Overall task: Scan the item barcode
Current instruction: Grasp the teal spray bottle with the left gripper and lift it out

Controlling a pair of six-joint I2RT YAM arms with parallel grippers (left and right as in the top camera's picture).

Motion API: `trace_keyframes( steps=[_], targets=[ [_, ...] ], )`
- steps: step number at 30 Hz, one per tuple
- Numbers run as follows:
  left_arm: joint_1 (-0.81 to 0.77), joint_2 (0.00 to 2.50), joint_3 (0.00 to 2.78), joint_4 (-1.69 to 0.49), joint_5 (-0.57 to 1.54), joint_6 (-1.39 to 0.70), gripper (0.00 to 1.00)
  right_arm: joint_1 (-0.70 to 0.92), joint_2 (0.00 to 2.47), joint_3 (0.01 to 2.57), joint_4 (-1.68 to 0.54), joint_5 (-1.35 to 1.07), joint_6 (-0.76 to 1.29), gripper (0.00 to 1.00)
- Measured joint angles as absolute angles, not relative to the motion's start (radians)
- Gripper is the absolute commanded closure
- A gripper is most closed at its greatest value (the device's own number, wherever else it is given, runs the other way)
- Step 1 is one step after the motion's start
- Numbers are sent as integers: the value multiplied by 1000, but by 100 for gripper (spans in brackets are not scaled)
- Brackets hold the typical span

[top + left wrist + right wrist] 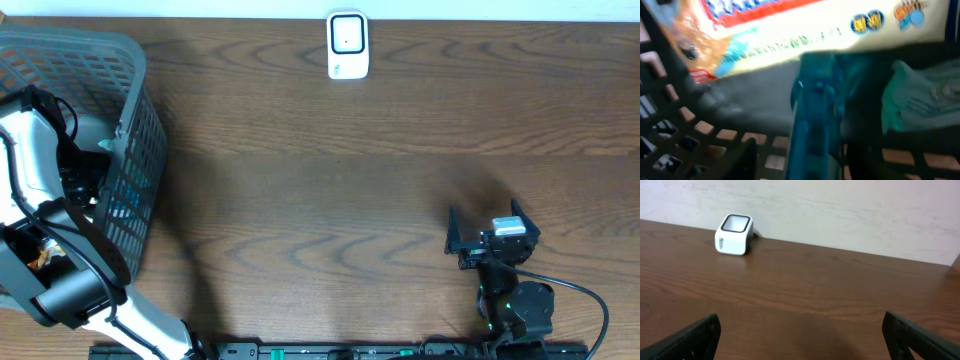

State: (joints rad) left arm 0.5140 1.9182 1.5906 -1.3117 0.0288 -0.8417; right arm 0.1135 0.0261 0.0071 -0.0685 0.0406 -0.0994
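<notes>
Overhead: a grey plastic lattice basket (135, 120) sits at ten o'clock on the brown wood-grain table (330, 170). The left gripper (85, 172) is sunk inside it, mostly hidden by its own white arm. A small white box-shaped barcode scanner (347, 45) stands at twelve o'clock against the far edge. The right gripper (484, 216) rests at four o'clock, well apart from both, jaws spread and empty.

Left wrist (badly blurred): a glossy packet printed in orange, white and blue (790, 30) fills the twelve o'clock side. A teal oblong item (815, 115) lies below it at centre and a pale green bag (920, 95) at three o'clock, all on the basket floor. I cannot tell whether these jaws grip anything.

Right wrist: two dark fingers (695, 337) stand wide apart over bare wood, with the scanner at eleven o'clock before a pale wall (850, 215).
</notes>
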Motion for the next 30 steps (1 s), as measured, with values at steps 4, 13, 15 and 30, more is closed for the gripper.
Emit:
trace_keyframes(
  steps=[4,13,15,30],
  targets=[
    [494,1919,1588,-1287,86,-842,38,113,26,7,-68,41,-99,1],
    [403,1921,1577,-1288,149,-852,72,113,26,7,-68,41,-99,1],
    [403,1921,1578,-1290,151,-852,86,113,26,7,-68,41,-99,1],
    [460,1877,1621,-1287,169,-804,89,113,26,7,-68,41,-99,1]
  ],
)
